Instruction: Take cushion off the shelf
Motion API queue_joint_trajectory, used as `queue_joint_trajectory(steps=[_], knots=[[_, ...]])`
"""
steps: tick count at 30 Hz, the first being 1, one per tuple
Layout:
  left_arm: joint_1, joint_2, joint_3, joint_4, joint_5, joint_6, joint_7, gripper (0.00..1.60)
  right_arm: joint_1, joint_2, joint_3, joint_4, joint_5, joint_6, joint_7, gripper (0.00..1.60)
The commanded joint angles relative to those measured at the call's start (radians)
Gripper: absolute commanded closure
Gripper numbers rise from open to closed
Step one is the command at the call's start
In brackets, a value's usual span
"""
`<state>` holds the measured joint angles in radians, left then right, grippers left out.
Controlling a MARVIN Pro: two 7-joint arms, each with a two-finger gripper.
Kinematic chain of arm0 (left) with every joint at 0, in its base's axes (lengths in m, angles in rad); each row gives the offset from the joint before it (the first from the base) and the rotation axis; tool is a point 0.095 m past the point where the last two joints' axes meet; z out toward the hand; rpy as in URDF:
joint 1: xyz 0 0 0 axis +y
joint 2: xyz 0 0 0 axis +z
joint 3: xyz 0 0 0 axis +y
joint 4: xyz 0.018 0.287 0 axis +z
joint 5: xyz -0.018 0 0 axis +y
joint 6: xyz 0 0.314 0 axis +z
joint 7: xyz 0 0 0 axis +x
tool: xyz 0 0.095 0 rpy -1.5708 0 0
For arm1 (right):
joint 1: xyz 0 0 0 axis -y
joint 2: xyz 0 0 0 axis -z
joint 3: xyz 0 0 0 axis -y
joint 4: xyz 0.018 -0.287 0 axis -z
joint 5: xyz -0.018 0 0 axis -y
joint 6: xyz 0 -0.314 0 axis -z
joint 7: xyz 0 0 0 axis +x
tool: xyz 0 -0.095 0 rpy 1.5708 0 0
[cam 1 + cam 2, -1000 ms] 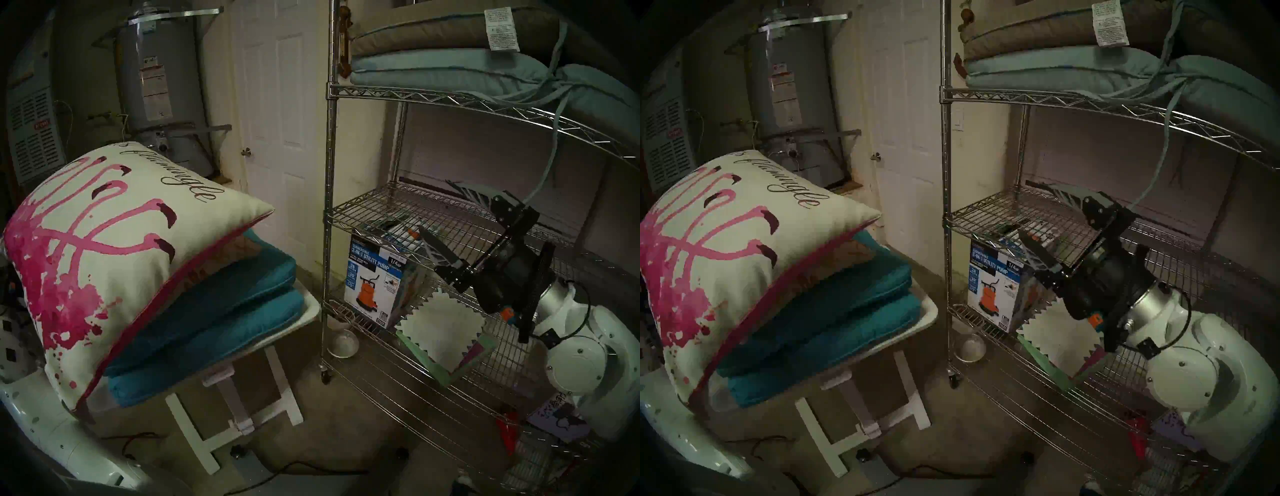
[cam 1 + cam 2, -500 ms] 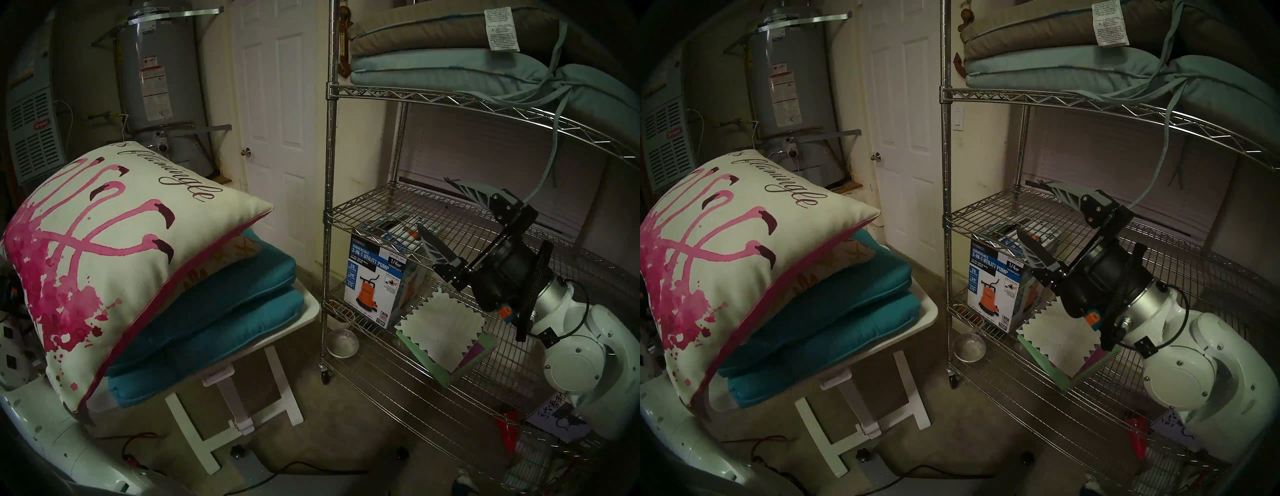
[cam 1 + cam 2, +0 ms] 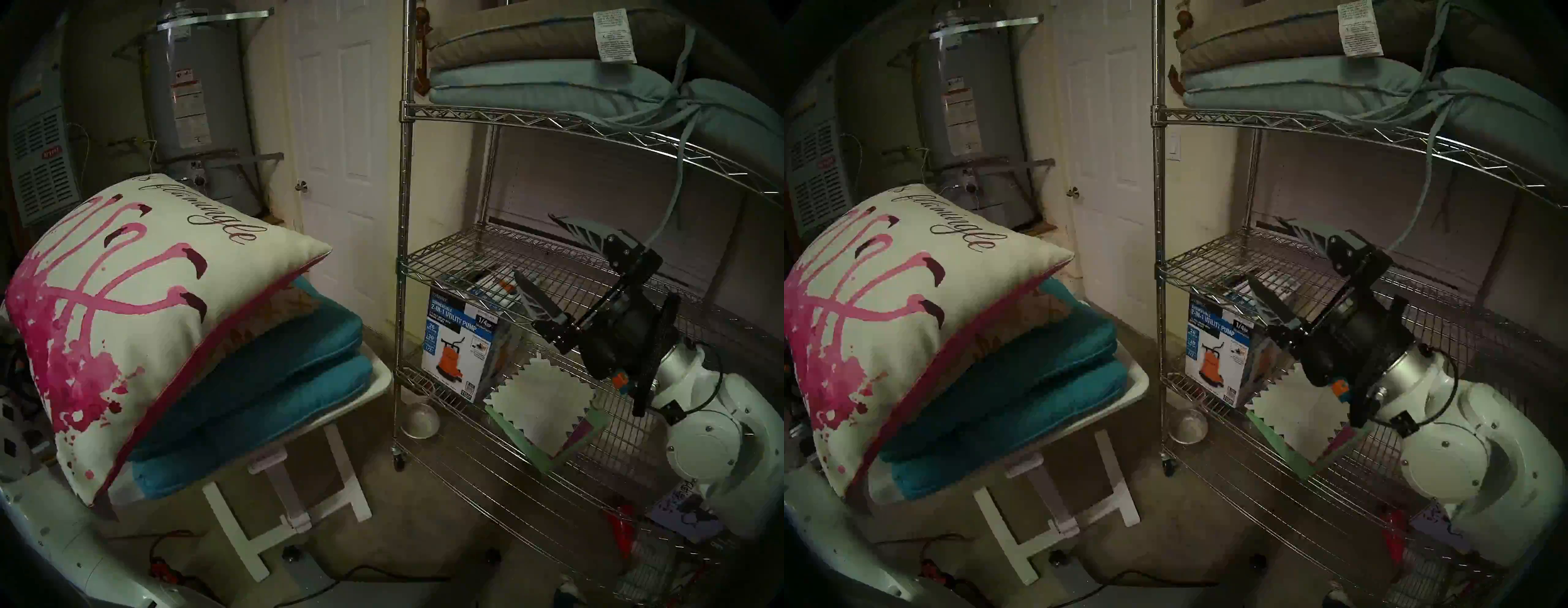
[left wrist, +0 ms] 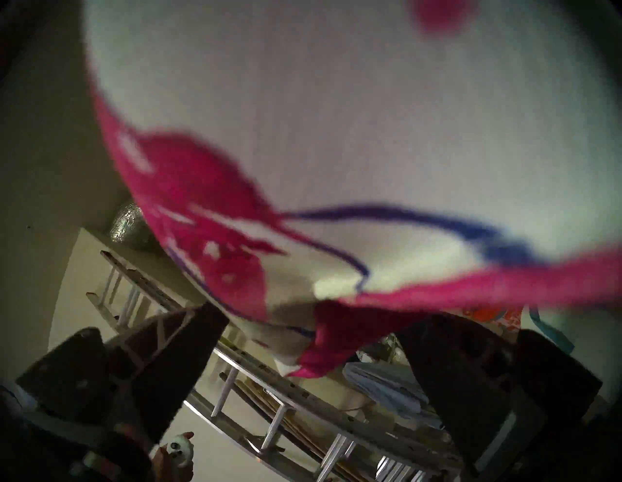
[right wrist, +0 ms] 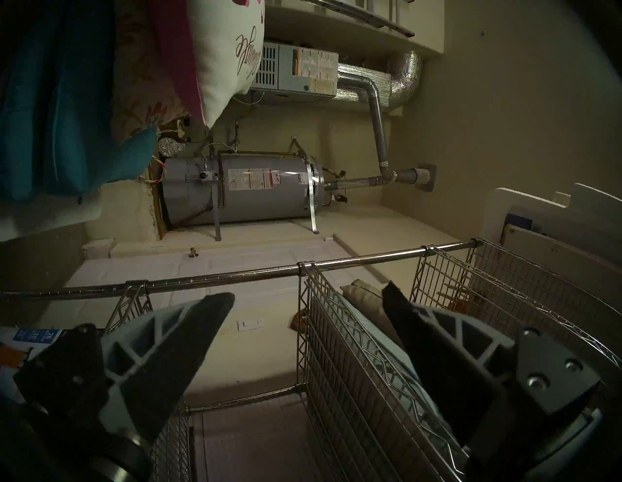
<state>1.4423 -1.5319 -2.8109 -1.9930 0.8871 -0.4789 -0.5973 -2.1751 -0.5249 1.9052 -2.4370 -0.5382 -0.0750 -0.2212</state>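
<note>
The big wire shelf (image 3: 488, 263) on the right has an empty middle tier. The flamingo cushion (image 3: 127, 305) leans on blue cushions on the white tabletop (image 3: 379, 382), left. The left tool (image 4: 303, 356) gapes beside its corner. The right tool (image 3: 539, 254) gapes empty. Nearly done.

Six cushions (image 3: 127, 305); one shelf (image 3: 488, 263)

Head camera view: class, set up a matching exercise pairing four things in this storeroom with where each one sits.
Things:
1. flamingo pillow
2. light blue cushion
3. utility pump box
4. metal bowl

Places:
A. on the floor beside the wire shelf's caster
B. top of the stack on the white table
C. upper wire tier, under a tan cushion
D. lower wire tier

Pairs: 1-B, 2-C, 3-D, 4-A
</note>
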Motion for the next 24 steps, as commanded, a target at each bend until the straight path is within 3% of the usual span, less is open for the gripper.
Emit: queue_joint_trajectory(steps=[1,24], knots=[[-0.005,0.010,0.001,-0.049,-0.006,-0.005,0.000,0.00,0.003,-0.008,0.005,-0.006,-0.002,-0.005,-0.013,0.00],[0.002,-0.009,-0.004,-0.096,0.009,-0.032,-0.015,0.00,-0.016,-0.044,0.015,-0.006,-0.020,-0.034,-0.021,0.00]])
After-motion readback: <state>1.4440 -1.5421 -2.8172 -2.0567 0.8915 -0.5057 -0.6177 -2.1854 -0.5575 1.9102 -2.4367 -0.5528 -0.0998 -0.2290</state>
